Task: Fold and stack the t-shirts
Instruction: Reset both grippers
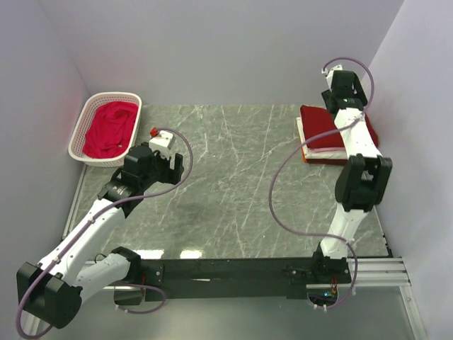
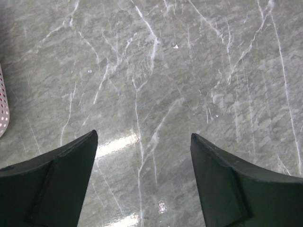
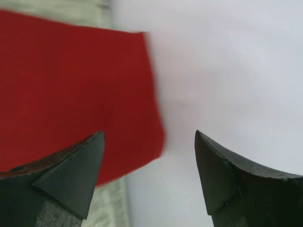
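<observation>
Right gripper [image 3: 149, 135]: jaws spread wide, nothing between them. Its left finger over folded dark red t-shirt [image 3: 71, 85], right finger against pale wall [image 3: 227, 71].
Left gripper [image 2: 144, 137]: jaws also spread, empty, above bare marble table [image 2: 156, 71]; sliver of white basket [image 2: 2, 111] at frame's left edge.
Top view alone shows stack at far right of table: dark red t-shirt on top, paler folded t-shirts [image 1: 303, 142] beneath. Same view alone shows crimson t-shirt [image 1: 110, 127] bunched inside white basket, far left corner.
</observation>
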Available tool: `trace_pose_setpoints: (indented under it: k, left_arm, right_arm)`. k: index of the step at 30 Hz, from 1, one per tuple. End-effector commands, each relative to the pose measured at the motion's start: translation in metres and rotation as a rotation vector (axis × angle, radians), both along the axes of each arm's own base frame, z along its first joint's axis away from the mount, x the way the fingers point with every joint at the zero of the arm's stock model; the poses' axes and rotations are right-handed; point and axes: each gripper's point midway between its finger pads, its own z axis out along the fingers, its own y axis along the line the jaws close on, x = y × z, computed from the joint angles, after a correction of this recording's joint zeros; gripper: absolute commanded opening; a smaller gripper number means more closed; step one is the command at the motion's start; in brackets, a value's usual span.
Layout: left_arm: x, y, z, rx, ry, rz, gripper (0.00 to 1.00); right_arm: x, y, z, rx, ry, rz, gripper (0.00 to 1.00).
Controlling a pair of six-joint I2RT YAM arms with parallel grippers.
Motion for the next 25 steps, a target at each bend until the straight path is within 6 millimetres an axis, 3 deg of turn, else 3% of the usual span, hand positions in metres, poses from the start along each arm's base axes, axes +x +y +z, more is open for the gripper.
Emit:
trace_pose_setpoints:
  k: [1, 2, 3, 4, 5, 6, 7, 8, 9, 10, 11, 12, 13, 15, 20, 25]
  left_arm:
    - [0.003, 0.000, 0.021, -0.046, -0.065, 0.019, 0.87]
    - [0.004, 0.001, 0.026, -0.069, -0.078, 0.034, 0.89]
    - [0.006, 0.005, 0.030, -0.086, -0.090, 0.060, 0.91]
    - [0.007, 0.008, 0.030, -0.103, -0.091, 0.089, 0.99]
    - [0.008, 0.012, 0.036, -0.153, -0.097, 0.132, 0.99]
    - [0.012, 0.022, 0.041, -0.174, -0.113, 0.187, 1.00]
    - [0.014, 0.026, 0.045, -0.198, -0.119, 0.210, 0.99]
    - [0.015, 0.029, 0.051, -0.245, -0.123, 0.228, 0.99]
    - [0.018, 0.035, 0.058, -0.287, -0.138, 0.233, 0.99]
    - [0.020, 0.039, 0.063, -0.317, -0.143, 0.245, 0.99]
    - [0.020, 0.044, 0.070, -0.357, -0.149, 0.271, 1.00]
    - [0.021, 0.056, 0.074, -0.369, -0.152, 0.299, 0.99]
    - [0.022, 0.064, 0.081, -0.380, -0.168, 0.325, 0.99]
    - [0.017, 0.077, 0.089, -0.365, -0.196, 0.356, 0.99]
    - [0.001, 0.093, 0.080, -0.297, -0.215, 0.407, 0.99]
    - [-0.007, 0.091, 0.066, -0.280, -0.176, 0.395, 0.99]
  right_arm:
    - [-0.031, 0.070, 0.050, 0.273, -0.104, 0.282, 0.83]
    - [-0.040, 0.084, 0.051, 0.327, -0.092, 0.344, 0.83]
    - [-0.052, 0.118, 0.033, 0.451, -0.032, 0.484, 0.84]
    - [-0.070, 0.134, 0.051, 0.490, -0.063, 0.558, 0.84]
    - [-0.082, 0.149, 0.054, 0.537, -0.070, 0.621, 0.84]
    - [-0.094, 0.168, 0.039, 0.632, -0.069, 0.672, 0.85]
    - [-0.113, 0.177, 0.059, 0.645, -0.136, 0.712, 0.85]
    - [-0.123, 0.183, 0.062, 0.696, -0.178, 0.707, 0.86]
    - [-0.129, 0.185, 0.049, 0.714, -0.212, 0.706, 0.86]
    - [-0.149, 0.183, 0.072, 0.682, -0.311, 0.715, 0.87]
    - [-0.154, 0.181, 0.055, 0.700, -0.353, 0.675, 0.87]
    - [-0.160, 0.171, 0.058, 0.698, -0.429, 0.615, 0.87]
    - [-0.177, 0.150, 0.077, 0.664, -0.573, 0.498, 0.88]
    - [-0.197, 0.138, 0.074, 0.722, -0.709, 0.383, 0.88]
    - [-0.215, 0.118, 0.065, 0.774, -0.734, 0.173, 0.89]
    - [-0.224, 0.120, 0.062, 0.777, -0.770, 0.199, 0.89]
